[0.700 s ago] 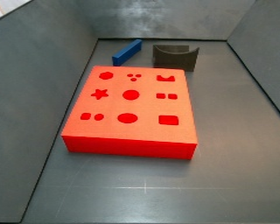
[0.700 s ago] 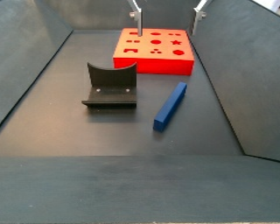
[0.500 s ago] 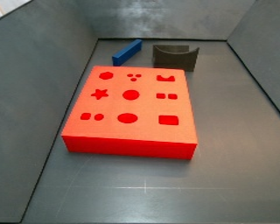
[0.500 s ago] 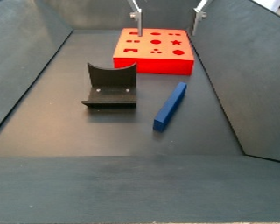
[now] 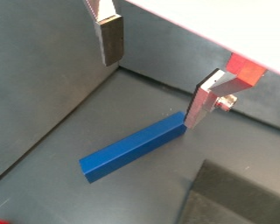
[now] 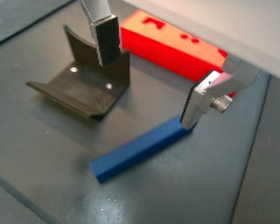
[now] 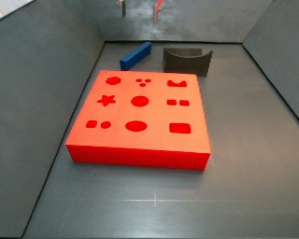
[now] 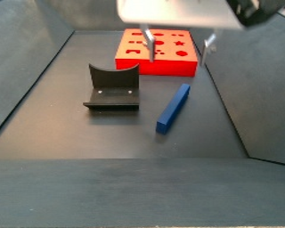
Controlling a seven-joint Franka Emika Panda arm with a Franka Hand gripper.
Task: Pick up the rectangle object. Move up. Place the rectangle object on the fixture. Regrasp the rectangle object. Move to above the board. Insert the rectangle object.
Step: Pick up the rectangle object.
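Wrist view: the spread-fingered, empty gripper [image 6: 154, 70] is best centred astride the rectangle object [image 6: 143, 151] before closure.

Dark grey floor [image 7: 239, 187], grey side walls [image 7: 40, 84] around work area; possibly metal.

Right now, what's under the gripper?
The open gripper hangs high over the blue bar lying flat on the floor. Nothing sits between the fingers; the bar hides the floor beneath it.

Grey floor [image 8: 61, 125]: board [image 8: 157, 51], fixture [image 8: 111, 87], blue bar [image 8: 173, 107].
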